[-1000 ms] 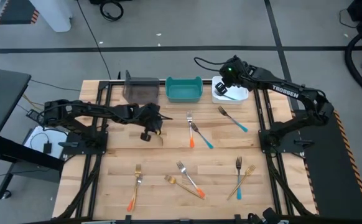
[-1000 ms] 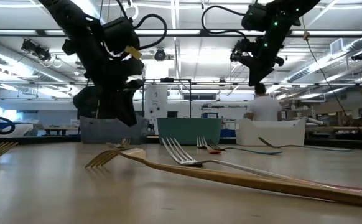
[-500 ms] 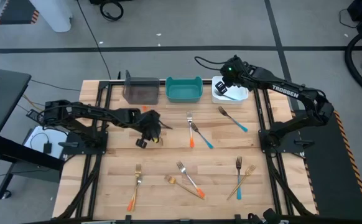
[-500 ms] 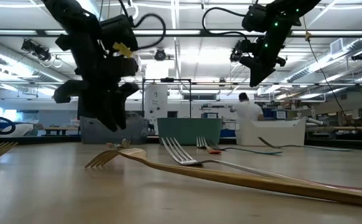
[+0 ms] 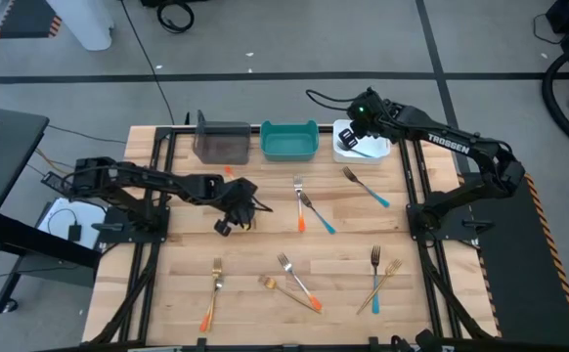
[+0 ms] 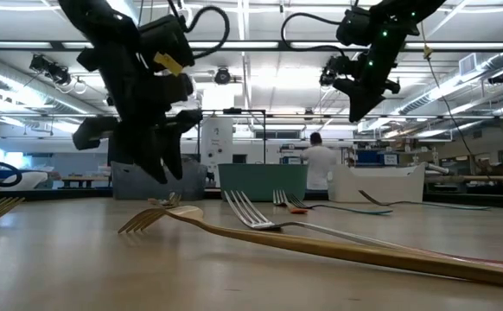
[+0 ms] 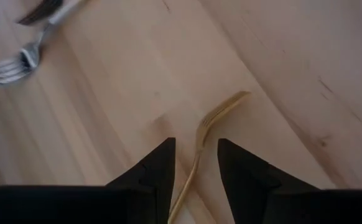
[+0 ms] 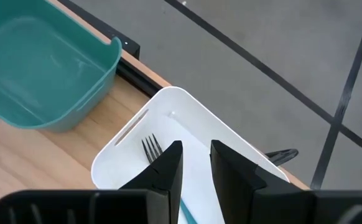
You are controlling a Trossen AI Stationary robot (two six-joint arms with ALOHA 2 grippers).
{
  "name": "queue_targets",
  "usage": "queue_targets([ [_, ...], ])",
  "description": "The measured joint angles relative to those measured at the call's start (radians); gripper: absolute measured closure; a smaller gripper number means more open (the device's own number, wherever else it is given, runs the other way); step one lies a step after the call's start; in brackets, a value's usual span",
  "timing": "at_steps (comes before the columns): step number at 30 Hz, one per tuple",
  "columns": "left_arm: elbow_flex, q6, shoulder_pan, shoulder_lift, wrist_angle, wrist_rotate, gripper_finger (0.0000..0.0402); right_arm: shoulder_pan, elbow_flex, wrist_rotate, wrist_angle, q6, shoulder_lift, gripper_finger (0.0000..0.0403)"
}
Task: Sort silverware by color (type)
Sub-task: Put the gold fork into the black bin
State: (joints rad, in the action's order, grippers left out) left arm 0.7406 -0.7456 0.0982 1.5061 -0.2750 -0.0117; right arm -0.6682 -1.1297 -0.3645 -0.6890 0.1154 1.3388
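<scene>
Down on the worktop [image 5: 343, 244] we see our left gripper [image 5: 238, 213] hanging low over a gold fork [image 7: 207, 134], its fingers [image 7: 158, 171] spread with the fork's stem lying between them on the wood, not pinched. In the left wrist view the gold tines point away from the fingertips, and two silver forks [image 7: 19, 59] lie farther off.

Our right gripper [image 5: 351, 138] hovers above the white bin [image 8: 187, 115] at the far right of the row of bins. Its fingers [image 8: 167, 168] stand a little apart with nothing between them. One fork [image 8: 151, 148] already lies inside that bin.

The teal bin [image 5: 289, 142] sits just beside the white one, and the grey bin [image 5: 221, 142] beyond it.

The other silverware is scattered across the worktop. An orange-handled fork [image 5: 299, 203] and a blue-handled fork [image 5: 318, 214] cross near the middle, and another blue-handled fork [image 5: 366, 187] lies near the white bin. Toward the near edge lie an orange-handled one [image 5: 213, 291] and a crossed group [image 5: 292, 284]. A blue and gold pair [image 5: 380, 276] lies there too.

A person [image 6: 322, 164] stands in the room behind.
</scene>
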Motion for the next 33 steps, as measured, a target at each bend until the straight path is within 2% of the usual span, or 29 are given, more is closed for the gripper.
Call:
queue_targets([
  [11, 0.003, 0.005, 0.013, 0.136, 0.102, -0.006, 0.0272, 0.001, 0.0, -0.001, -0.008, 0.015, 0.0, 0.0312],
  [14, 0.003, 0.044, 0.027, 0.152, 0.112, -0.016, 0.0285, 0.001, 0.0, 0.0, -0.008, 0.015, 0.0, 0.0312],
  [16, 0.003, 0.101, 0.033, 0.153, 0.11, -0.021, 0.0309, 0.001, 0.0, 0.0, -0.008, 0.014, 0.0, 0.0312],
  [20, 0.002, 0.236, 0.032, 0.144, 0.102, -0.007, 0.0381, 0.001, 0.0, 0.0, -0.009, 0.013, 0.0, 0.0312],
  [21, 0.001, 0.271, 0.032, 0.142, 0.101, -0.001, 0.0387, 0.001, 0.0, 0.0, -0.009, 0.013, 0.0, 0.0312],
  [27, 0.012, 0.43, 0.032, 0.123, 0.072, 0.009, 0.039, -0.008, 0.0, 0.0, -0.01, 0.014, 0.0, 0.0312],
  [33, 0.131, 0.555, 0.032, 0.065, 0.022, -0.001, 0.0391, -0.04, 0.0, 0.008, 0.0, 0.007, 0.0, 0.0312],
])
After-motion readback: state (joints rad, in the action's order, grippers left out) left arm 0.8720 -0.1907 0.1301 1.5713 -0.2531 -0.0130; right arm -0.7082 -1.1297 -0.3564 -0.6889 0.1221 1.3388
